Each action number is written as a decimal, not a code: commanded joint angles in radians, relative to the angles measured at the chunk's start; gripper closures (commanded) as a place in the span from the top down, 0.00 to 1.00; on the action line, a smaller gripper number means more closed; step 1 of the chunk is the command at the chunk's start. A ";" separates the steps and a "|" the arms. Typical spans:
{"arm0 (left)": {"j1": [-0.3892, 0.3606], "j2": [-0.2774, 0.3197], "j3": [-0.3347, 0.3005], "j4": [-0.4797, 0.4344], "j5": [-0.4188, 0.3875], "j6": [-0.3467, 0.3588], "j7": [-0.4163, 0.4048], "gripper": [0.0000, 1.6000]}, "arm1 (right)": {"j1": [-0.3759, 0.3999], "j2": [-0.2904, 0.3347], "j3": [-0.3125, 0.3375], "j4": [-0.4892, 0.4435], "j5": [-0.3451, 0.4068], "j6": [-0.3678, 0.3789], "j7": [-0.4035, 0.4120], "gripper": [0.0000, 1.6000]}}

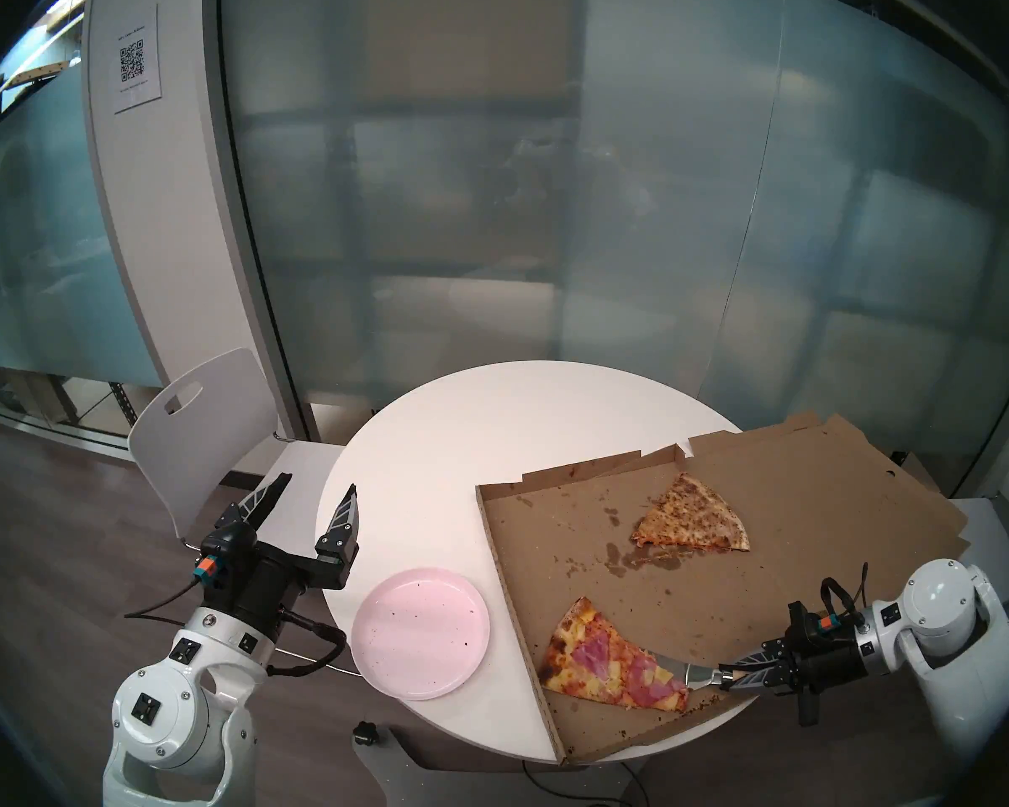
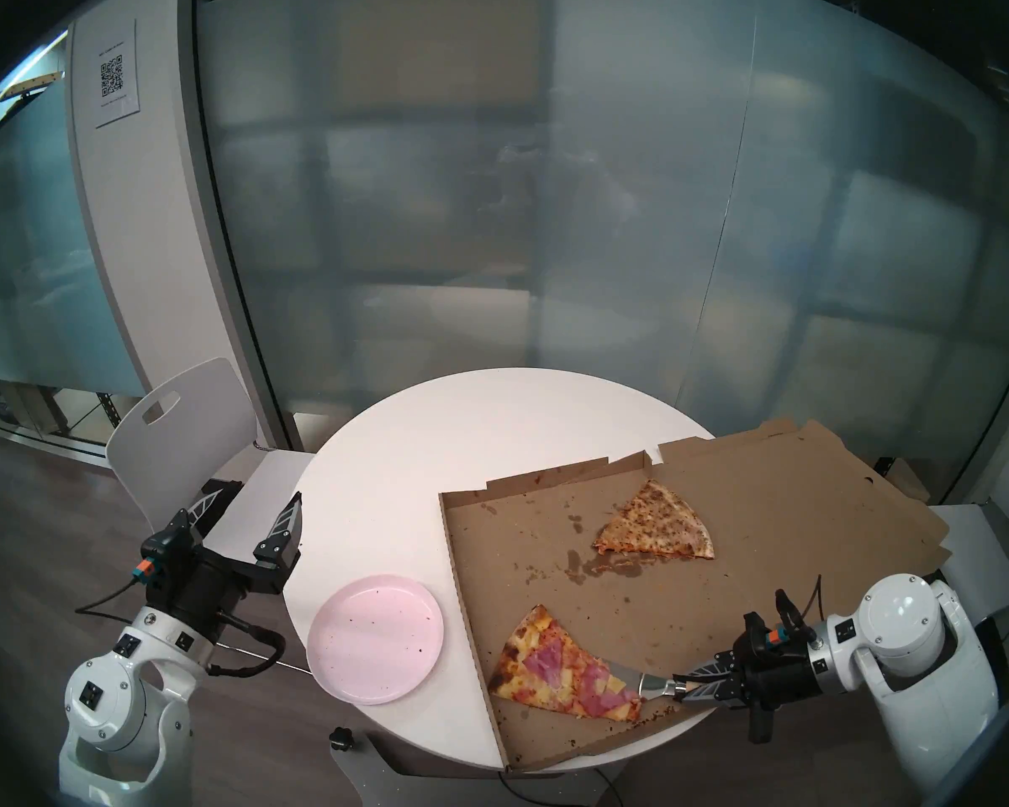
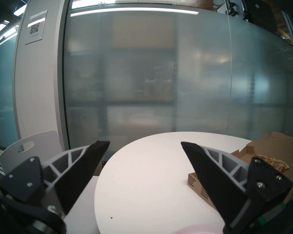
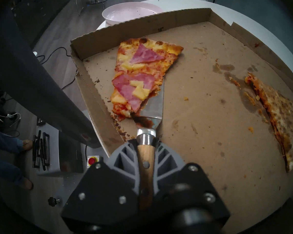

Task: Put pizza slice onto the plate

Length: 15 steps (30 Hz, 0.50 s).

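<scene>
Right pincer (image 4: 146,144) clamps spatula (image 4: 153,108), blade under pizza slice (image 4: 139,73) tip in box (image 4: 201,96); left pincer (image 1: 314,497) agape beside plate (image 1: 420,631)

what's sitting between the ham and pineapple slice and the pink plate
The pizza box's upright cardboard side wall, then a strip of bare white table. The head views show both; in the right wrist view the wall hides part of the plate beyond the pizza slice.

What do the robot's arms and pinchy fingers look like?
Both arms are glossy white with rounded joints, small black square markings and black wrists. The left gripper and right gripper have pointed black fingers with grey ribbed backs. Each wrist carries an orange-and-teal connector and looping black cables.
</scene>
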 commanded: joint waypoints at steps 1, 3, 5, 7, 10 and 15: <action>0.002 -0.001 -0.001 -0.021 -0.002 -0.001 -0.001 1.00 | -0.014 -0.010 0.010 -0.031 0.010 -0.003 0.007 0.00; 0.002 -0.001 -0.001 -0.021 -0.002 -0.001 -0.001 1.00 | -0.015 -0.014 0.007 -0.032 0.008 -0.005 0.006 0.00; 0.002 -0.001 -0.001 -0.021 -0.002 -0.001 -0.001 1.00 | -0.013 -0.014 0.001 -0.032 0.008 -0.006 0.009 0.00; 0.002 -0.001 -0.001 -0.021 -0.002 -0.001 -0.001 1.00 | -0.011 -0.016 -0.004 -0.034 0.005 -0.006 0.009 0.00; 0.002 -0.001 -0.001 -0.021 -0.002 -0.001 -0.001 1.00 | -0.006 -0.019 -0.013 -0.034 0.003 -0.005 0.008 0.00; 0.002 -0.001 -0.001 -0.021 -0.002 -0.001 -0.001 1.00 | 0.005 -0.022 -0.027 -0.032 0.001 -0.005 0.004 0.00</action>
